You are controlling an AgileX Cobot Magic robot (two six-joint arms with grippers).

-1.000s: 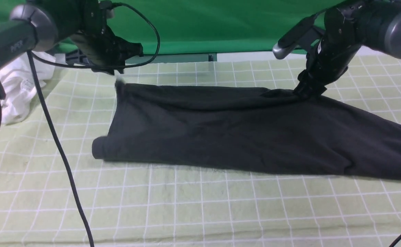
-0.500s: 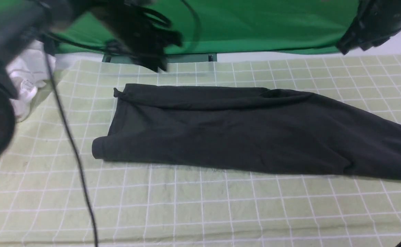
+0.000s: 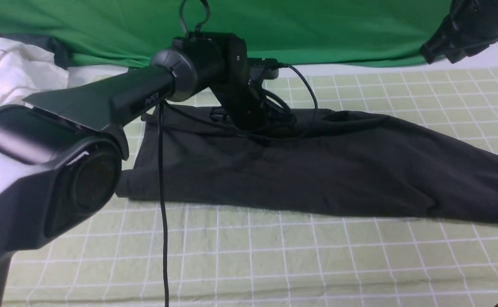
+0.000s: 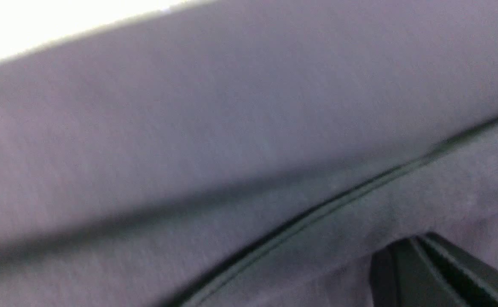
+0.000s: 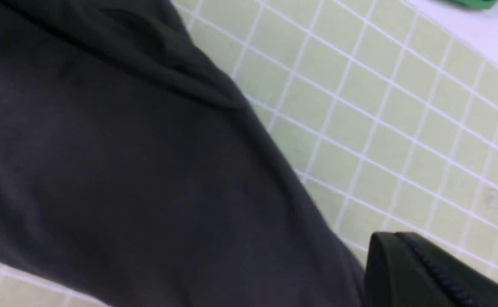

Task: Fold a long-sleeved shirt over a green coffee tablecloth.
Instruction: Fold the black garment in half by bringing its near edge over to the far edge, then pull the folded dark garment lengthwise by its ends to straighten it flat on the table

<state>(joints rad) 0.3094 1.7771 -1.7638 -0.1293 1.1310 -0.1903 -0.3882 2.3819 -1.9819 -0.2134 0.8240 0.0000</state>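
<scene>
Tablecloth (image 3: 274,256) of pale green with white squares spreads wide before me. Across it lies the long-sleeved shirt (image 3: 338,170), black, folded into a long band. My left arm (image 3: 104,98) reaches over it. My left pincer (image 3: 255,123) sits clenched at the shirt's far edge, though I cannot tell whether it pinches cloth. My right pincer (image 3: 430,49), clenched on nothing, hangs above the far right.
</scene>
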